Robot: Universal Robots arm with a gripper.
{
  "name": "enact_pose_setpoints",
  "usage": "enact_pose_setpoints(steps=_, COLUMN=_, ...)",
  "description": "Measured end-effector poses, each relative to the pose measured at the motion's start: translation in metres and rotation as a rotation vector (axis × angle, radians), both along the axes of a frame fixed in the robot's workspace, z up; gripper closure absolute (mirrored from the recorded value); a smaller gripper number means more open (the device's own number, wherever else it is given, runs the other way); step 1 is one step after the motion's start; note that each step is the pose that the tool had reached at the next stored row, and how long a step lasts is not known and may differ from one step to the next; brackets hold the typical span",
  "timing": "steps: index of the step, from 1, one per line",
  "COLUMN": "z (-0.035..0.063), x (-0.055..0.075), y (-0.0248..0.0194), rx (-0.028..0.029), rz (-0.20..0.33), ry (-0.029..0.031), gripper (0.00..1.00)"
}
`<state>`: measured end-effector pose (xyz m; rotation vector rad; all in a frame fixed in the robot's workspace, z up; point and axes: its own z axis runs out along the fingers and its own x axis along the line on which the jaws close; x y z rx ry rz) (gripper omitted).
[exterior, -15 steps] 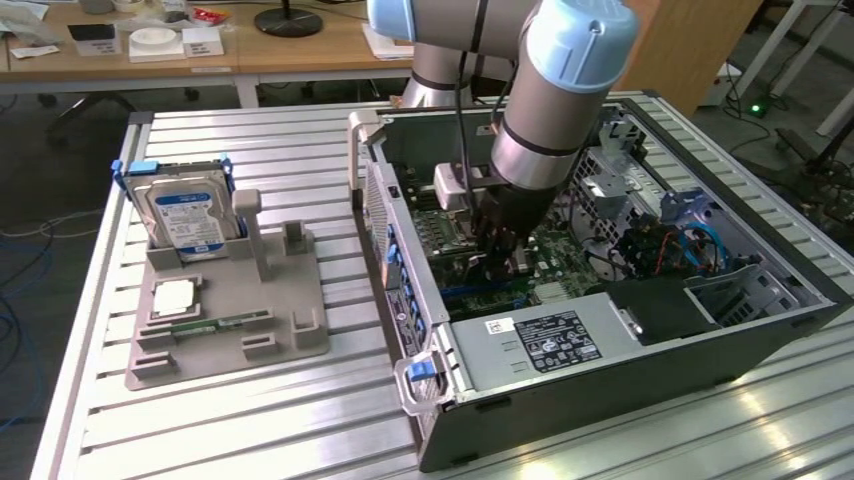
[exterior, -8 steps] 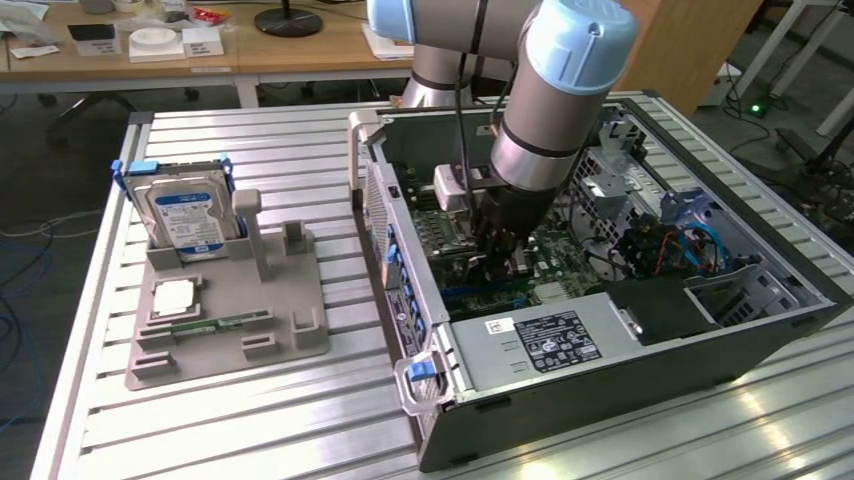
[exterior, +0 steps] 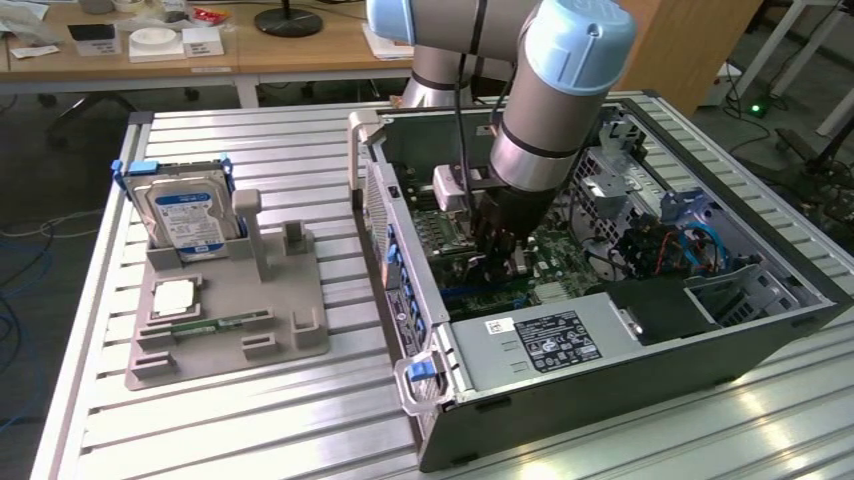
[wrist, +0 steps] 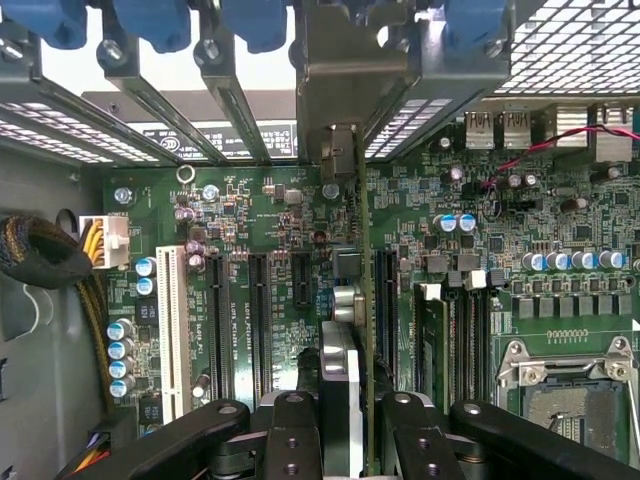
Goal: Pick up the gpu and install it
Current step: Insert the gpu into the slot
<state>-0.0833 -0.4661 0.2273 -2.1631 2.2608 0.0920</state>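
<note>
- 1 arm works here, reaching down into the open computer case (exterior: 627,330) from above, with its gripper (exterior: 497,262) low over the motherboard (exterior: 454,235).
- In the wrist view, the gripper (wrist: 352,420) has its jaws drawn in and clamped on the gpu (wrist: 362,300), which is seen edge-on as a thin green card running away from the fingers (wrist: 290,430) toward the rear of the case.
- The card's silver end bracket (wrist: 338,100) stands at the rear slot openings, among the blue retaining clips (wrist: 160,20).
- The step in hand looks like the install itself: the card is already picked up and carried to the board, and appears lined up over an expansion slot (wrist: 382,300).
- Judged from this, the seating calls for a straight, square press along the slot, with the bracket kept in its rear opening; any tilt could jam the edge connector.
- Whether the card's edge is already in the slot or just above it cannot be told, since the card itself covers the contact line.
- In the exterior view, the arm's forearm hides the card.
- Outside the case, the grey parts holder (exterior: 227,300) carries the hard drive (exterior: 187,215) and a small memory stick (exterior: 220,323), well apart from the work.
</note>
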Motion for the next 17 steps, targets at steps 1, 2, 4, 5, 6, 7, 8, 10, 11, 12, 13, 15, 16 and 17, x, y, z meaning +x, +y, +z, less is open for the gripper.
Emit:
enact_pose_setpoints(steps=1, z=0.0000, x=0.0000, y=0.0000, rx=-0.0001, rz=0.000, ry=0.0000, gripper=0.71)
enact_pose_setpoints(steps=2, z=0.0000, x=0.0000, y=0.0000, rx=-0.0001, rz=0.000, ry=0.0000, gripper=0.71)
enact_pose_setpoints(steps=4, z=-0.0004, x=0.0000, y=0.0000, rx=0.0001, rz=0.000, ry=0.0000, gripper=0.71)
enact_pose_setpoints(steps=5, z=-0.0007, x=0.0000, y=0.0001, rx=0.0002, rz=0.000, ry=0.0002, gripper=0.71)
enact_pose_setpoints(steps=6, z=-0.0009, x=0.0000, y=0.0000, rx=0.0000, rz=0.000, ry=0.0006, gripper=0.71)
enact_pose_setpoints(steps=7, z=-0.0013, x=0.0000, y=0.0000, rx=0.0000, rz=0.000, ry=0.0010, gripper=0.71)
enact_pose_setpoints(steps=8, z=-0.0017, x=0.0000, y=0.0000, rx=0.0000, rz=0.000, ry=0.0012, gripper=0.71)
enact_pose_setpoints(steps=10, z=-0.0025, x=0.0001, y=0.0000, rx=-0.0001, rz=0.000, ry=0.0019, gripper=0.71)
enact_pose_setpoints(steps=11, z=-0.0030, x=0.0001, y=0.0000, rx=-0.0001, rz=0.000, ry=0.0024, gripper=0.71)
enact_pose_setpoints(steps=12, z=-0.0036, x=0.0001, y=0.0000, rx=-0.0002, rz=0.000, ry=0.0029, gripper=0.71)
enact_pose_setpoints(steps=13, z=-0.0042, x=0.0000, y=0.0000, rx=-0.0003, rz=0.000, ry=0.0033, gripper=0.71)
enact_pose_setpoints(steps=15, z=-0.0056, x=0.0000, y=0.0000, rx=-0.0005, rz=0.000, ry=0.0039, gripper=0.71)
enact_pose_setpoints(steps=16, z=-0.0064, x=0.0001, y=0.0001, rx=-0.0003, rz=0.000, ry=0.0038, gripper=0.71)
enact_pose_setpoints(steps=17, z=-0.0069, x=0.0001, y=0.0002, rx=-0.0002, rz=0.000, ry=0.0040, gripper=0.71)
